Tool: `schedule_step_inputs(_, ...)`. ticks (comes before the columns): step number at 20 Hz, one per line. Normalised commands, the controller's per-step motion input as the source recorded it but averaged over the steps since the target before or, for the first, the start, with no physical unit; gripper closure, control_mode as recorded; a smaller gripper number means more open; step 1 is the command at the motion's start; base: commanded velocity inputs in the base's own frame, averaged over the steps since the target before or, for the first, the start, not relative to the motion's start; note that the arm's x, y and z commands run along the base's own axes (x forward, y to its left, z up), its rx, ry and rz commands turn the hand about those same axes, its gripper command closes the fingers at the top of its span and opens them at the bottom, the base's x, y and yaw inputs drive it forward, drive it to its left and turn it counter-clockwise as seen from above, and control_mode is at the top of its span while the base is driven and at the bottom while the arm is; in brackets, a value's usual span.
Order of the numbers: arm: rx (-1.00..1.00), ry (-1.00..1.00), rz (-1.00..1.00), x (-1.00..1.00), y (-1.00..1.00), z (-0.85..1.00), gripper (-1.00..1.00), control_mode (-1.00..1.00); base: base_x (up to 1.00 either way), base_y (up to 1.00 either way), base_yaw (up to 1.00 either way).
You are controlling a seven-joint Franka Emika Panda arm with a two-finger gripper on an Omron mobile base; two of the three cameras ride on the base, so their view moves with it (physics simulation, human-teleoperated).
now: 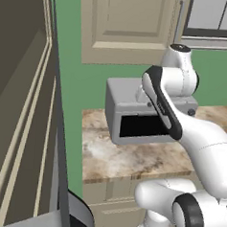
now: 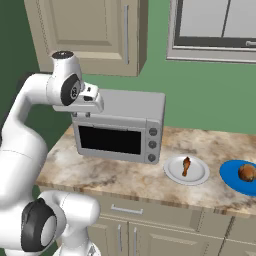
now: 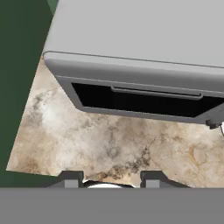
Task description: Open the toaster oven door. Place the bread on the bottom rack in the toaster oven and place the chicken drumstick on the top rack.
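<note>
The toaster oven stands on the counter against the green wall, its knobs at the right. The toaster oven door is shut, with its handle along the upper edge; both racks are hidden behind the dark glass. My gripper hovers above the oven's front left top corner, looking down past the door, open with nothing between its fingertips. The chicken drumstick lies on a white plate right of the oven. The bread sits on a blue plate further right.
Marble counter stretches in front of the oven. Wall cabinets hang above it and a window sits at the upper right. A tall cabinet side closes off the left.
</note>
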Motion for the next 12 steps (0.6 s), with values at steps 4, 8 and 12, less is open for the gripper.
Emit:
schedule_step_inputs(4, -0.12, 0.09, 0.00, 0.02, 0.00, -0.10, -1.00, -1.00, 0.00, 0.00, 0.00)
schedule_step_inputs(8, -0.39, -0.01, 0.01, -0.12, -0.35, -0.53, -1.00, -1.00, 0.00, 0.00, 0.00)
schedule_step_inputs(12, -0.65, 0.00, 0.05, 0.00, -0.52, -0.82, -1.00, -1.00, 0.00, 0.00, 0.00)
